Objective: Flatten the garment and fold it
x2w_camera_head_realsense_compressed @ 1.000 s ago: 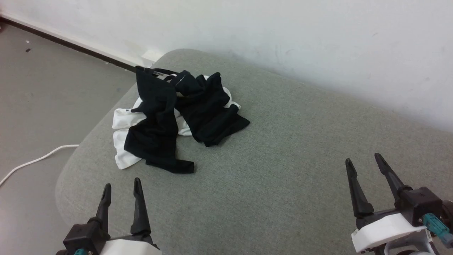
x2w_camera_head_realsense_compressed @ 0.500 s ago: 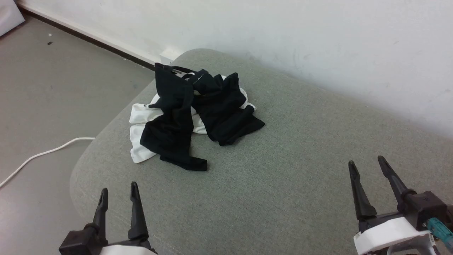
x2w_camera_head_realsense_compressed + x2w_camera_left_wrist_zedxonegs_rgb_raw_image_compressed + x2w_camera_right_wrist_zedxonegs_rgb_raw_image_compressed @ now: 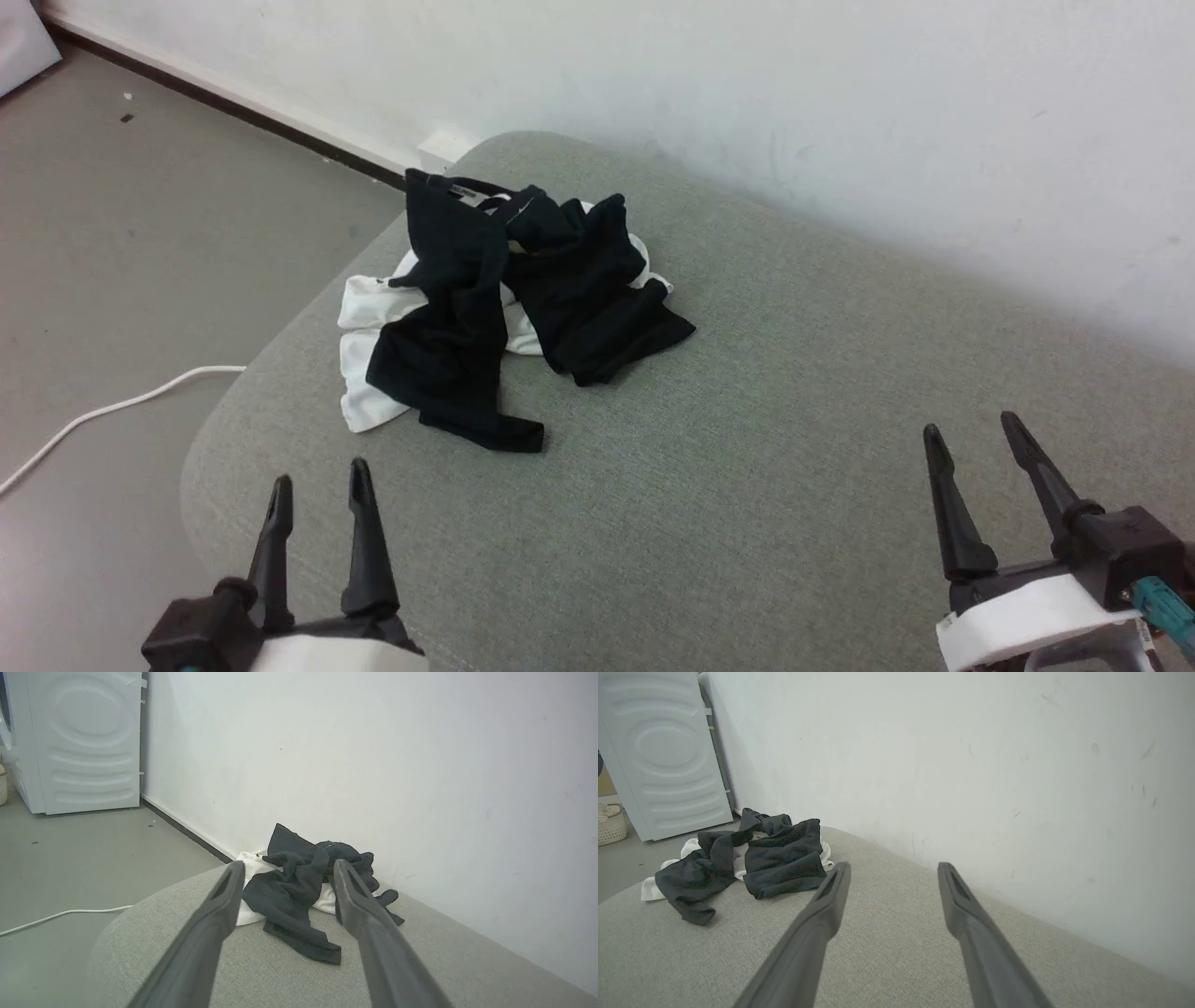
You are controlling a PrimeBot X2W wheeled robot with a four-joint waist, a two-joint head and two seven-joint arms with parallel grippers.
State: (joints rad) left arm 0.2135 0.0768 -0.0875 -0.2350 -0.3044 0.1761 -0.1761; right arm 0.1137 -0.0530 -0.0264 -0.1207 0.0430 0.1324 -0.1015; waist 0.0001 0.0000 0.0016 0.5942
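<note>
The garment (image 3: 485,308) lies crumpled in a heap at the far left end of a grey-green cushioned surface (image 3: 747,448). Its black sleeves are tangled over the white body, and no print shows. The same heap of the garment (image 3: 299,891) appears ahead in the left wrist view, and the garment (image 3: 752,858) sits to the left in the right wrist view. My left gripper (image 3: 317,481) is open near the front left edge, a short way before the heap. At the lower right, far from the cloth, my right gripper (image 3: 971,434) is open and holds nothing.
A white wall (image 3: 747,93) with a dark baseboard runs behind the cushioned surface. A white cable (image 3: 112,411) lies on the grey floor to the left. A white appliance (image 3: 79,742) stands by the wall further left, with a pale basket (image 3: 609,823) beside it.
The head camera has swung, so the whole scene sits further right than a second ago. The garment lies as before, and both grippers stay open in nearly the same spots.
</note>
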